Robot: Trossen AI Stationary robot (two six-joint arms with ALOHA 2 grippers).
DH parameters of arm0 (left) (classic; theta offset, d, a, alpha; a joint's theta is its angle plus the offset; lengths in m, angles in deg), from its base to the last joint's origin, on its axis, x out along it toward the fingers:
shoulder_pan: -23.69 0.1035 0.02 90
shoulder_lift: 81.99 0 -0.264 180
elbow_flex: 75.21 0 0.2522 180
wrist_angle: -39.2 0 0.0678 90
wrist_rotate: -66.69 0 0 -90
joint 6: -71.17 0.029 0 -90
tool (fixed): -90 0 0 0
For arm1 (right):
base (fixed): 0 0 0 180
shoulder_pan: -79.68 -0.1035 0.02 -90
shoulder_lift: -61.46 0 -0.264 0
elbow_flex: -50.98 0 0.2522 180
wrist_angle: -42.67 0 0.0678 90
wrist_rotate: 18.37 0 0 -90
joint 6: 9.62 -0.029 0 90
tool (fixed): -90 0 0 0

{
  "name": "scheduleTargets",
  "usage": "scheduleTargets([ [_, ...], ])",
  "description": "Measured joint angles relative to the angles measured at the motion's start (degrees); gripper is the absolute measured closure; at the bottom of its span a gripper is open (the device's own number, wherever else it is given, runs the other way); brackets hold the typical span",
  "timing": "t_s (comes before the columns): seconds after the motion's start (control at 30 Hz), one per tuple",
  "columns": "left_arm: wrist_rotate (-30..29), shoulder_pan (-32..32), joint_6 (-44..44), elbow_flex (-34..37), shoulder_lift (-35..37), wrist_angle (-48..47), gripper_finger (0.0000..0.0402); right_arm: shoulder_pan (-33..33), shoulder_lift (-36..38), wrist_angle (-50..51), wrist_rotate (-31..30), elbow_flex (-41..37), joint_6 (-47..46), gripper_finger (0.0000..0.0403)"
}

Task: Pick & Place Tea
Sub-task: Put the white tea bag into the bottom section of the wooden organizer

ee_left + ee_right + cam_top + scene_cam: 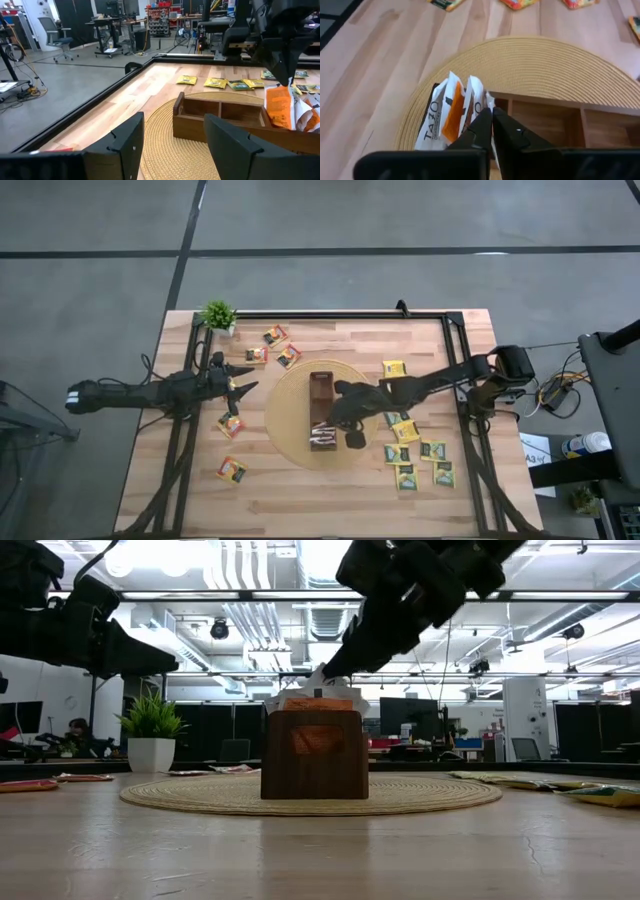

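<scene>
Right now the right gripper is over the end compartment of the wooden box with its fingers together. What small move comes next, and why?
Probably nudge the sachets into place with the right gripper. Its fingers are shut with nothing visibly pinched between the tips, and the orange-and-white sachets stand upright in the end compartment of the wooden box. More yellow sachets wait on the table beside it. The left gripper waits open.

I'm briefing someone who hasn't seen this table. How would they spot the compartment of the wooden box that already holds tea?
Find the round woven mat mid-table; the long wooden box lies on it. The filled compartment is the end one under the right claw, farthest from the potted plant. It alone has white-and-orange sachets standing in it.
</scene>
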Motion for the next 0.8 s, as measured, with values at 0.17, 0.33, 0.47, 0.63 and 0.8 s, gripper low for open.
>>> scheduleTargets([
  [0.17, 0.0, 0.0, 0.0, 0.0, 0.0, 0.0, 0.0199, 0.1, 0.0, 10.1, -1.9, 6.0, -0.9, 0.0395],
  [0.33, 0.0, 0.0, 0.0, 0.0, 0.0, 0.0, 0.0199, 0.1, 0.0, 14.6, -1.8, 10.0, -2.2, 0.0395],
  [0.47, 0.0, 0.0, 0.0, 0.0, 0.0, 0.0, 0.0199, 0.2, 0.0, 17.0, -1.8, 11.6, -3.6, 0.0395],
  [0.63, 0.0, 0.0, 0.0, 0.0, 0.0, 0.0, 0.0199, 0.2, -1.5, 19.4, -1.7, 13.9, -5.9, 0.0395],
  [0.8, 0.0, 0.0, 0.0, 0.0, 0.0, 0.0, 0.0199, 0.2, -7.5, 27.2, -2.0, 21.3, -7.2, 0.0395],
])
